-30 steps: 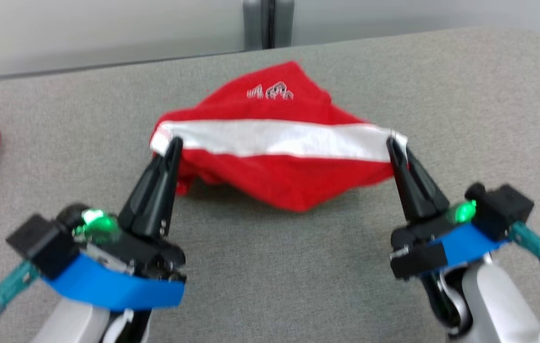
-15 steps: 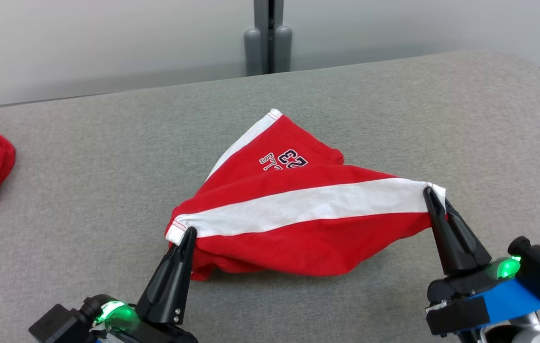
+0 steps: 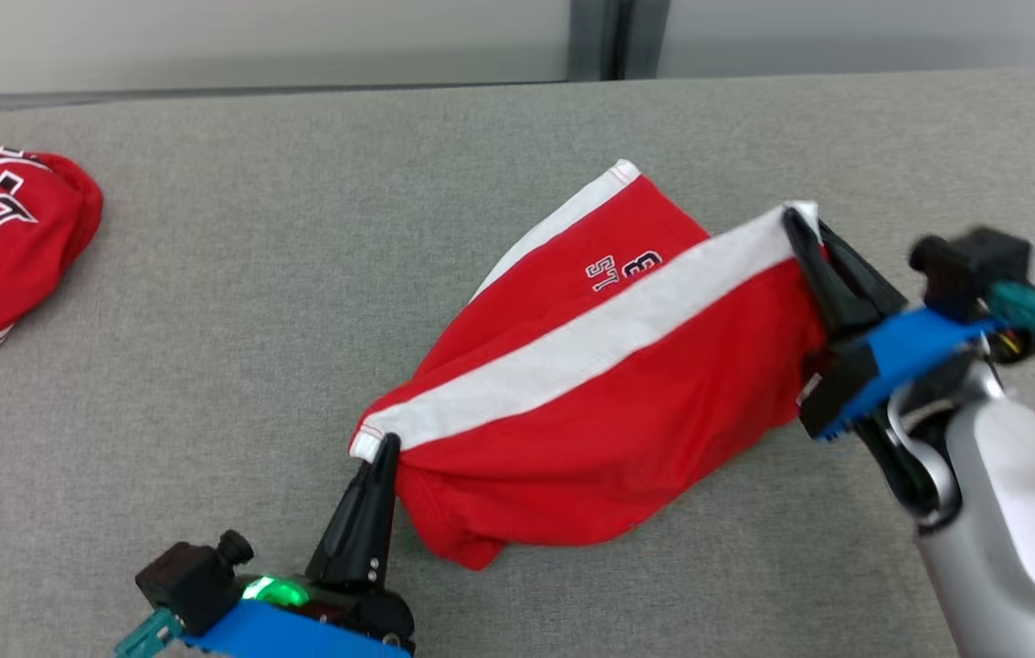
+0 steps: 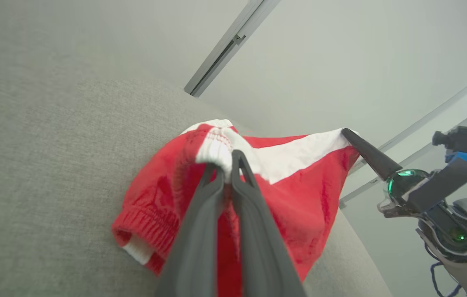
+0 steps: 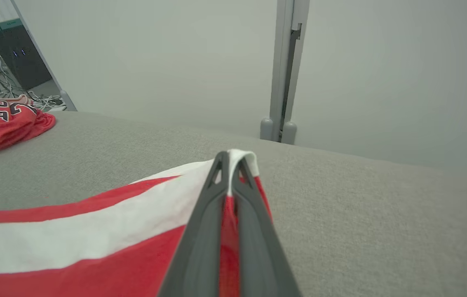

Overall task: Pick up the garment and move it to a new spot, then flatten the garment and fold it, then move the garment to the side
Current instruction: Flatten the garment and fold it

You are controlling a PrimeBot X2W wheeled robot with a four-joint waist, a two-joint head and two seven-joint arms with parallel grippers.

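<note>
Head view is showing both arms reaching toward the garment [image 3: 590, 411]. The left gripper [image 3: 386, 450] is pointing up at its near-left corner. The right gripper [image 3: 793, 221], on a pale forearm [image 3: 1010, 512] bent in from the garment's right, is slanting toward its far-right corner. Both pairs of fingers are pinching closed on the white stripe [image 3: 572, 352], one at each end, and are pulling it taut between them. The red cloth is hanging from that stripe, and its lower folds are resting on the table [image 3: 206, 347]. Lettering [image 3: 624, 271] above the stripe is partly tucked under and hard to read. The left arm is being cut off by the bottom edge. A second garment [image 3: 5, 228] is lying well to the left of the first, partly out of frame.
</note>
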